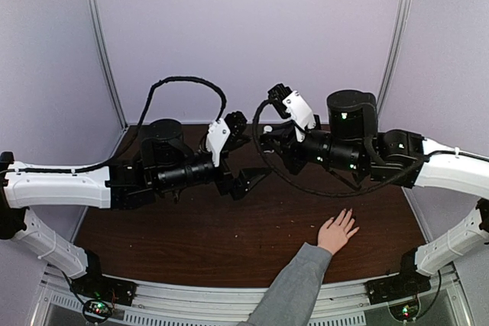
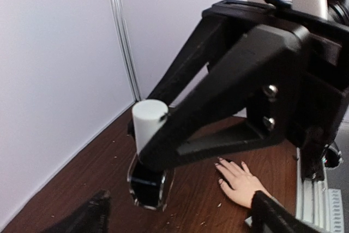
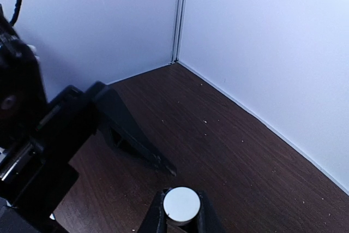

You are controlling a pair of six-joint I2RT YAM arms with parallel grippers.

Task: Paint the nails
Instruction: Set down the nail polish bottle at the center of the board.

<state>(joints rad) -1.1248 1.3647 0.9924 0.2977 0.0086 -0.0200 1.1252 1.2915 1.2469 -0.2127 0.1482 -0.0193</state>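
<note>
The hand (image 1: 337, 231) lies flat by the front edge of the table (image 1: 191, 242), well apart from both grippers. The right gripper (image 3: 181, 211) clamps the cap (image 2: 148, 118) of the dark bottle (image 2: 147, 186). The fingers of the left gripper (image 1: 243, 154) stand apart.

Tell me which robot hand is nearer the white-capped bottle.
Right. The right hand is shut on the white cap of the bottle, touching it. The left hand is open beside the bottle, close but apart from it.

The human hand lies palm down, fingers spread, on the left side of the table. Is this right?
Not quite. The human hand lies palm down, fingers spread, on the right side of the table, not the left. The top external view shows it.
</note>
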